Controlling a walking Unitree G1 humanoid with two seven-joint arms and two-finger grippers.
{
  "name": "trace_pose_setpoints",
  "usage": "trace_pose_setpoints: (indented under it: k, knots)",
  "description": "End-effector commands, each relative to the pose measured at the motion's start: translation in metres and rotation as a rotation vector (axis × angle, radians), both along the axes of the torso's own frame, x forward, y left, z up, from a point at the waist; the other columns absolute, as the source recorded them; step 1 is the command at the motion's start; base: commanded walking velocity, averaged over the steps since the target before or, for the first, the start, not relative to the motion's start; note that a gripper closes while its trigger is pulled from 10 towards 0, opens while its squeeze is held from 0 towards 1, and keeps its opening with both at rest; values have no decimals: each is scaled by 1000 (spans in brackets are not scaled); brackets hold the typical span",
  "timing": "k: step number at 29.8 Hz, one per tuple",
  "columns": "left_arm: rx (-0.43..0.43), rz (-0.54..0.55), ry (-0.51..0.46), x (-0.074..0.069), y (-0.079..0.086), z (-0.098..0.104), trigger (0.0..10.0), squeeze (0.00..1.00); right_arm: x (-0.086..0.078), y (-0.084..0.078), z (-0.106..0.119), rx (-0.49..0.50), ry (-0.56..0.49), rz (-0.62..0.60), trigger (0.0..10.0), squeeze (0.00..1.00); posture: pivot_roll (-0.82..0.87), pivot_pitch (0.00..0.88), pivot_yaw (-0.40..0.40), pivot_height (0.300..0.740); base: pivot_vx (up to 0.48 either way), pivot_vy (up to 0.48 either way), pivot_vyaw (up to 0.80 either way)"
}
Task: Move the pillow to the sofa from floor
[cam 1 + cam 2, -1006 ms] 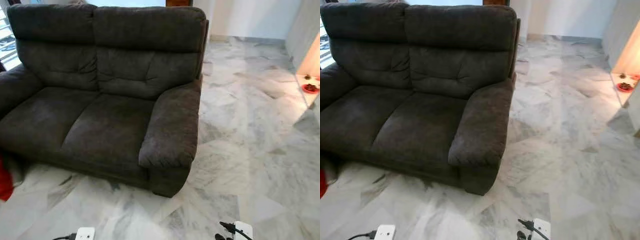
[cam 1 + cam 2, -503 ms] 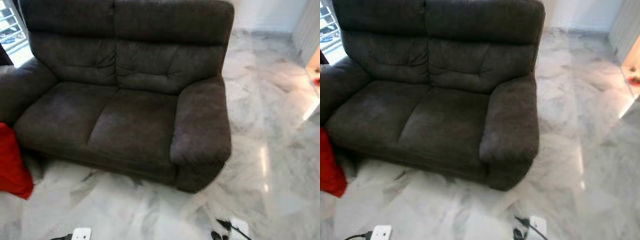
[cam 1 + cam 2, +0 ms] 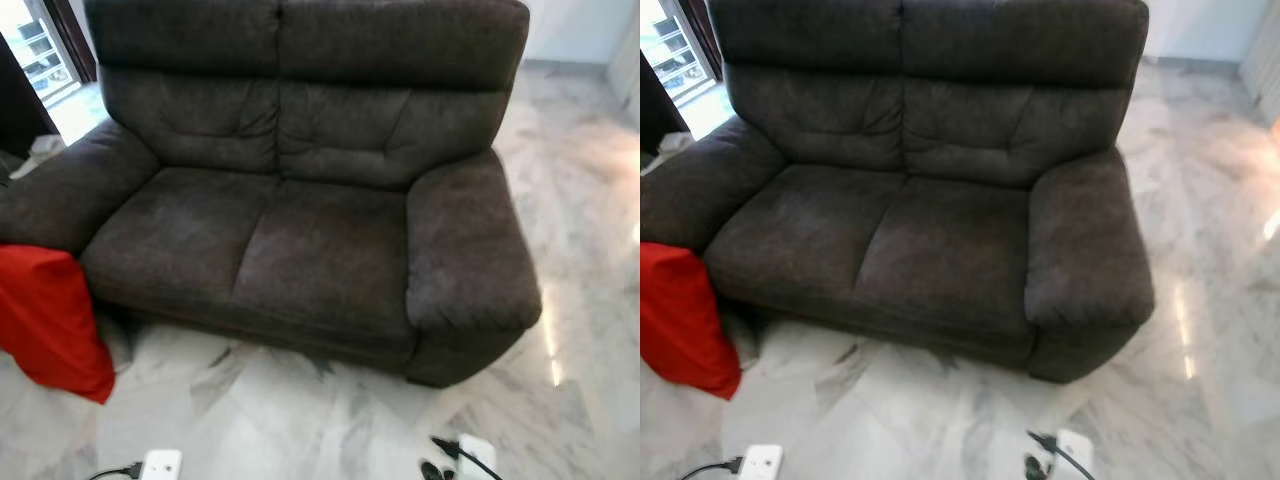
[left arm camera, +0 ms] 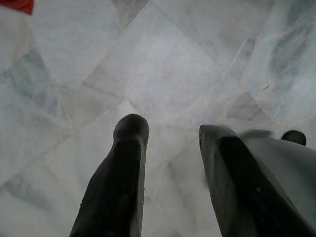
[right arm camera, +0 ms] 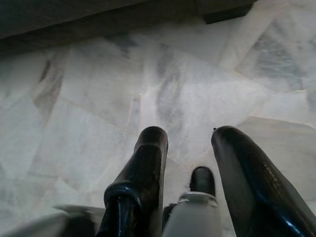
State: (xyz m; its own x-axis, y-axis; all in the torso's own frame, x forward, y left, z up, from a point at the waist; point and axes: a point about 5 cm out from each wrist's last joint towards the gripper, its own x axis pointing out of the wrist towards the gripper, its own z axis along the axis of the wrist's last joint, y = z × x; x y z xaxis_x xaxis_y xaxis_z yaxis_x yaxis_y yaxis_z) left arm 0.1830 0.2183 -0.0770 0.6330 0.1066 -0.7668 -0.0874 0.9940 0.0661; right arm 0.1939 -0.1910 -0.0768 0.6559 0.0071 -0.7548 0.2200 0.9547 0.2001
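Now: red pillow (image 3: 50,320) on floor (image 3: 300,420) beside sofa (image 3: 300,200) | both jaws spread, empty

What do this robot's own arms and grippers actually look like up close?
Each gripper has two long, rounded black fingers with a glossy finish; the left gripper and right gripper look alike. In the head views, white box-like parts with thin black cables show at the bottom edge, where the arms hang.

You'll find no readable text, label, brand, number or sign here: not on the sofa (image 3: 300,190), the pillow (image 3: 50,315) or the floor (image 3: 300,420).
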Motion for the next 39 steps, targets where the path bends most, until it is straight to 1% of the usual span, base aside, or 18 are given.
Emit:
trace_pose_setpoints:
  k: [1,6,15,22,33,39]
  knots:
    - [9,13,24,-5,6,-2,10000,0,2,6,0,17,-3,-3,10000,0,89,112,26,740,0,480,0]
    - [9,10,19,-4,7,-1,10000,0,3,6,0,19,-3,-5,10000,0,87,111,27,740,0,480,0]
    - [-5,27,1,0,1,0,10000,0,4,3,2,1,-4,32,10000,0,65,127,-6,740,0,480,0]
    - [-11,26,1,1,-1,0,10000,0,5,2,2,-2,-10,33,10000,0,59,130,0,740,0,480,0]
    - [-12,21,19,-4,0,-2,10000,0,1,2,0,-2,2,44,10000,0,56,113,7,740,0,480,0]
    - [-11,9,30,-8,1,-4,10000,0,-1,5,-1,2,9,51,10000,0,52,101,16,740,0,480,0]
